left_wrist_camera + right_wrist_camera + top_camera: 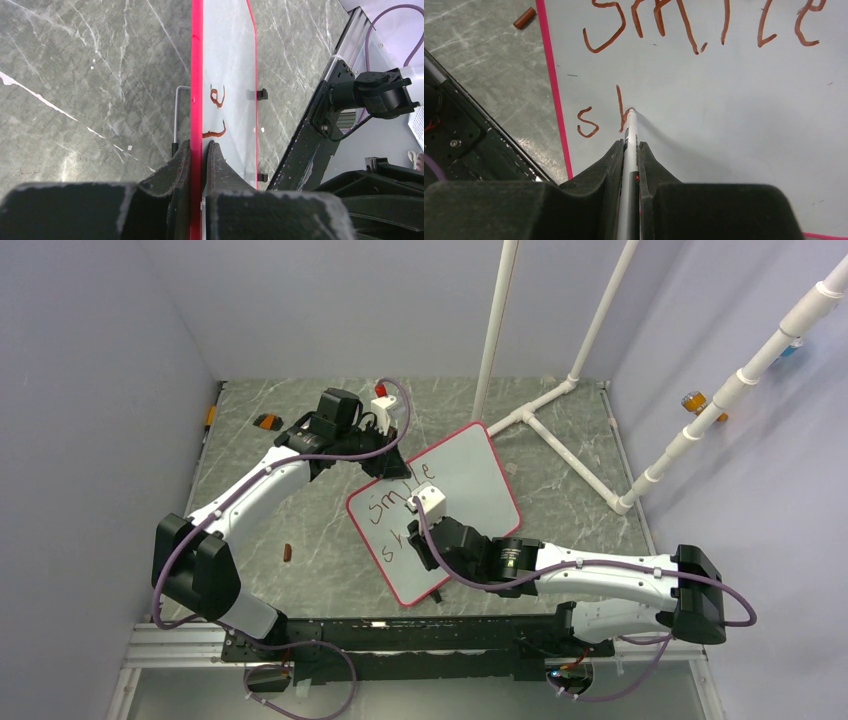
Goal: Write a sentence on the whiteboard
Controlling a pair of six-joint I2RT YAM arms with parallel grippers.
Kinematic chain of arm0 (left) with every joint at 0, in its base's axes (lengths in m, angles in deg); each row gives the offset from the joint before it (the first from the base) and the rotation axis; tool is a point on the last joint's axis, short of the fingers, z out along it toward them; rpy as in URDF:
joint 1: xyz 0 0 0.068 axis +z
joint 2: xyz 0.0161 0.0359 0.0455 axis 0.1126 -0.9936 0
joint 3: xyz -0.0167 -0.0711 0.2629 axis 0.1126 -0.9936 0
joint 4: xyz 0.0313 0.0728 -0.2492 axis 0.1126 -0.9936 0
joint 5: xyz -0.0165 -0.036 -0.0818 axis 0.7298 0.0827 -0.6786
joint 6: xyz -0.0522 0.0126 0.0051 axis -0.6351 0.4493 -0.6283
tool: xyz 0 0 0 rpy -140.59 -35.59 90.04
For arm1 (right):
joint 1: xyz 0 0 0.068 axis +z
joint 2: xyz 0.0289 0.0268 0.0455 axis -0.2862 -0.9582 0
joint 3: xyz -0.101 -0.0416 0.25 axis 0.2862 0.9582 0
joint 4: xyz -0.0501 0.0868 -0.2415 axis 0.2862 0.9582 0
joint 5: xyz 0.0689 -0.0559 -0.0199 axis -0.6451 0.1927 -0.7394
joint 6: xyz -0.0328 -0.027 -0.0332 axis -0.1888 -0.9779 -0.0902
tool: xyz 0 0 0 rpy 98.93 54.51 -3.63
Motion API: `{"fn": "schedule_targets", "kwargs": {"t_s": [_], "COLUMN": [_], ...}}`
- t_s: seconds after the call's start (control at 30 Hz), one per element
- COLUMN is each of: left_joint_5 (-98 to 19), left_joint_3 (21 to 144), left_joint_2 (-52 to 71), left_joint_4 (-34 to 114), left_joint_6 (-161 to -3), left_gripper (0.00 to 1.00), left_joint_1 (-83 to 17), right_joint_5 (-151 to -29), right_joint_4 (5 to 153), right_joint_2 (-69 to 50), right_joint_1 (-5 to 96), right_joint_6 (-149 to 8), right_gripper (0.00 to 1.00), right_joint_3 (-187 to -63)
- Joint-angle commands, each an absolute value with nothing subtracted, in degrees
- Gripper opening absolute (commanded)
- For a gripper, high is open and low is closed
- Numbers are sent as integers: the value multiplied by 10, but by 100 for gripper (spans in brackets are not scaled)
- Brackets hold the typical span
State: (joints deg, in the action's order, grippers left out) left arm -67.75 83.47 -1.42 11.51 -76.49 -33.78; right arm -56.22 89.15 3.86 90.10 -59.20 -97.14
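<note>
The whiteboard lies tilted on the marble table, white with a red-pink rim. The sentence reads "smile", with "sh" below it. My left gripper is shut on the board's far rim; the left wrist view shows its jaws pressed on both sides of the red edge of the board. My right gripper is shut on a white marker. The marker's tip touches the board at the "h" of the sentence. "smile" runs along the top of the right wrist view.
A reddish-brown marker cap lies on the table left of the board, also in the right wrist view. A small orange-and-black object sits at the far left. A white pipe frame stands behind and right. Two black clips sit on the board's near edge.
</note>
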Motion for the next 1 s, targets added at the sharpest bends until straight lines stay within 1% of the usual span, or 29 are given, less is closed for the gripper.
{"fn": "schedule_targets", "kwargs": {"t_s": [0.0,0.6,0.97], "left_joint_5": [-615,-613,-611], "left_joint_3": [838,840,842], "left_joint_2": [10,8,6], "left_joint_4": [150,149,148], "left_joint_6": [-727,-728,-727], "left_gripper": [0,0,0], "left_joint_1": [-330,-330,-330], "right_joint_5": [-528,-570,-585], "right_joint_4": [885,903,903], "right_joint_2": [37,72,107], "right_joint_1": [890,890,891], "right_joint_6": [-592,-551,-547], "right_gripper": [0,0,0], "right_joint_3": [-989,-931,-926]}}
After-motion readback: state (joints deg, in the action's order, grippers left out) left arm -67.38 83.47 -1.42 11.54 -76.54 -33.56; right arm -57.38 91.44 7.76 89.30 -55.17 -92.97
